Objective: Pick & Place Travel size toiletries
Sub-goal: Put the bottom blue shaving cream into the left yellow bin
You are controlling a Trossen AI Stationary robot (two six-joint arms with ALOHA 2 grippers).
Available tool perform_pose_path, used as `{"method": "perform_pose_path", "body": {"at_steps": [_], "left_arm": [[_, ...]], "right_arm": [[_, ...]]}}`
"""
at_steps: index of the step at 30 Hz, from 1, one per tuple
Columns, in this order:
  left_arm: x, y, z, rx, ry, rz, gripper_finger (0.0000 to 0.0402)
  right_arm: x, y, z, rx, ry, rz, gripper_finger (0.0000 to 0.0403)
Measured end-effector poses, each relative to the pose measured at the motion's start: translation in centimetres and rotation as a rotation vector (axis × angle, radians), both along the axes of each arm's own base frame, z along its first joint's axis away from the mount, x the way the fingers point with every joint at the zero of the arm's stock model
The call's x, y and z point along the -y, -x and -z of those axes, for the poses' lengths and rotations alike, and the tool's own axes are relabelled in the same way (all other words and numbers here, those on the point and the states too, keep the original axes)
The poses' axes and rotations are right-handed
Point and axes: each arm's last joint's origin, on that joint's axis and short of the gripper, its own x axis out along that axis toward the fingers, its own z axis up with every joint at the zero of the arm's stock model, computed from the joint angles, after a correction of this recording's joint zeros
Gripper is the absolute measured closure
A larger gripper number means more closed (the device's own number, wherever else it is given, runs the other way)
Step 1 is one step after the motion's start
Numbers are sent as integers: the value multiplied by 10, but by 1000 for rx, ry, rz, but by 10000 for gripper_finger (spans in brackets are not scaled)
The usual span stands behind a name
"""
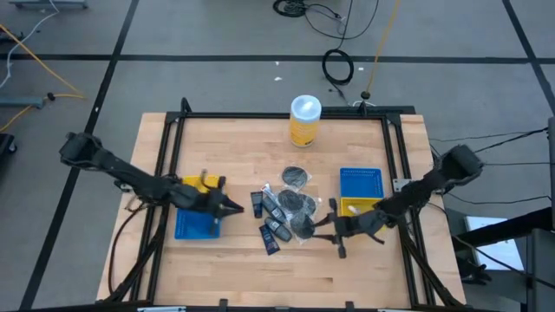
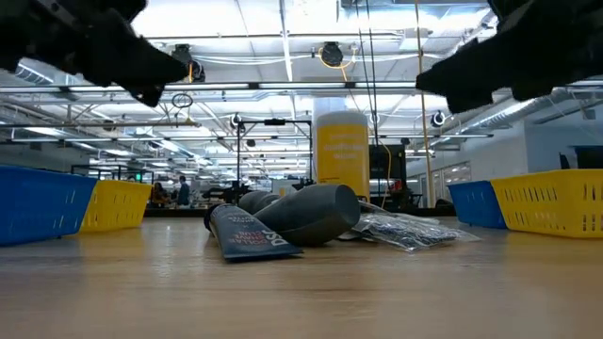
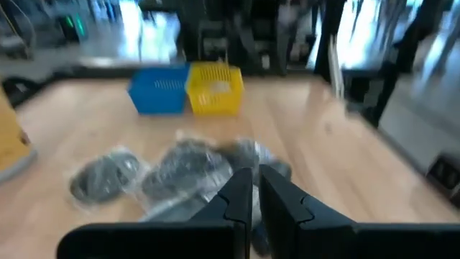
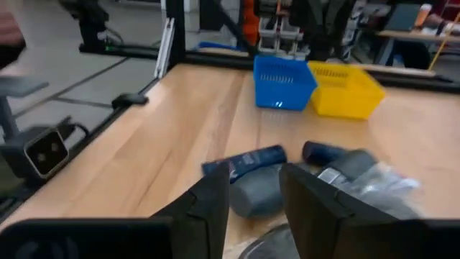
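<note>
Toiletries point(image 1: 284, 212) are lying heaped on the table point(image 1: 364, 269), between two blue-and-yellow trays; their insides are not clearly showing. Left gripper point(image 1: 236, 208), fingers clenched, and right gripper point(image 1: 329, 230), fingers parted, are flanking the heap, grasping nothing.

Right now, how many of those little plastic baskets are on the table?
4: a yellow basket and a blue basket side by side under the left arm, and a blue basket with a yellow basket beside the right arm.
</note>
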Motion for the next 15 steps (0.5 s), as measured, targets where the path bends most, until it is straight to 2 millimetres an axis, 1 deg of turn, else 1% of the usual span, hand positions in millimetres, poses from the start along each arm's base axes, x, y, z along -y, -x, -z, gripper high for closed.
{"method": "perform_pose_path", "body": {"at_steps": [4, 6, 8, 10, 12, 15], "left_arm": [[13, -29, -5, -147, -57, 20, 376], [19, -40, -3, -195, -99, 94, 376], [27, -52, -3, -189, -141, 204, 376], [34, -64, -3, -177, -141, 296, 376], [40, -77, -3, -171, -143, 341, 376], [47, -94, 1, -200, -187, 362, 374]], "right_arm": [[-11, -16, 17, -37, -9, 3, 301], [-19, -21, 24, -55, -1, -9, 306], [-26, -25, 31, -59, 5, -23, 311], [-31, -28, 37, -58, 14, -36, 314], [-34, -29, 42, -52, 18, -41, 317], [-35, -30, 48, -49, 16, -42, 321]]}}
